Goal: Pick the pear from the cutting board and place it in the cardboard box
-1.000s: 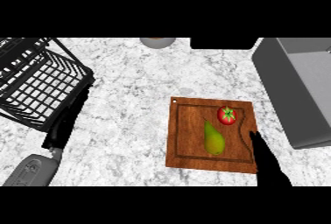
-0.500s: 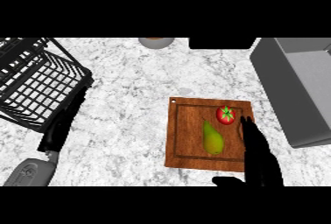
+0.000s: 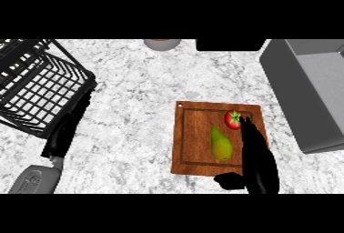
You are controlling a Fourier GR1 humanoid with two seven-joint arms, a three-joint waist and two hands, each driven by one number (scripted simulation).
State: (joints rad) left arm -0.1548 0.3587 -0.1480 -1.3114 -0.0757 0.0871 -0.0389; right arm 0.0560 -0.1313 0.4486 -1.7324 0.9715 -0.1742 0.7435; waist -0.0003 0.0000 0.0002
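Pear (image 3: 220,144) lies on its side on the wooden board (image 3: 191,136), narrow stem end pointing away from the robot and the fat yellow-green belly nearer. A tomato (image 3: 233,119) sits just beside its stem end, to the right, near but apparently not touching.

The right hand (image 3: 254,152) lies along the board's right side, fingers straight and stretched toward the tomato, thumb (image 3: 230,180) splayed out at the board's near edge. It is spread wide and holds nothing; it sits just beside the pear, not around it. The left hand (image 3: 62,139) rests with relaxed fingers by the wire rack (image 3: 40,86) at the left, well apart from the board.

As a judgement: the pear should be light and stiff enough to hold its shape, but its skin is smooth and the body tapers, so a hold near the neck would likely slide off. The belly is the better place, fingers on one flank and thumb on the other. Lying on its side it may roll when nudged, and the tomato could be bumped.

The grey box (image 3: 306,91) stands on the surface to the right of the board.
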